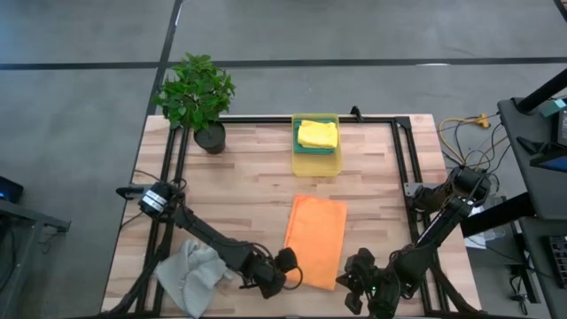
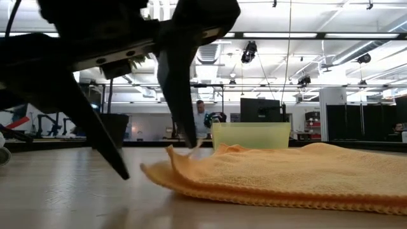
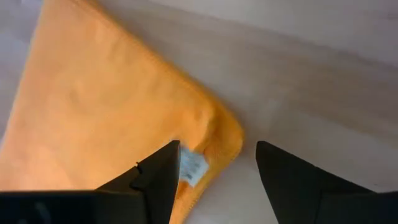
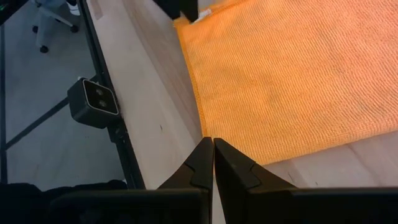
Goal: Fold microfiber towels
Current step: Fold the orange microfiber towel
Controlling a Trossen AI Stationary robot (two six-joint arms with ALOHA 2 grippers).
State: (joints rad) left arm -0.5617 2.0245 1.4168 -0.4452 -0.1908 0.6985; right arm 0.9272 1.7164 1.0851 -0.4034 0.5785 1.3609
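**Orange towel folded once, grey one waiting**

With its fingers spread wide and nothing between them, the left gripper stands at the near left corner of the orange towel, the corner with the white tag lying just ahead of the open jaws in the left wrist view. Nothing is held; the towel lies flat on the bench on its own. The right gripper is pinched fully shut on nothing and sits just off the towel's near right corner, its closed tips at the cloth's edge in the right wrist view.

The orange towel now shows as a long narrow rectangle in the high view, with a doubled edge in the low view, so I judge it folded in half once. A further fold, bringing its short ends together, likely remains before it matches a finished piece.

Farther out, the yellow bin at the far side of the bench holds a folded yellow towel on top of a teal towel, of which only an edge shows; both look finished and stowed. To the left of the left gripper, a grey towel lies crumpled at the bench's near left edge, untouched and not yet folded.

So roughly half the work appears done: two stowed, one midway, one to go. A potted plant stands at the far left corner, well apart from everything.
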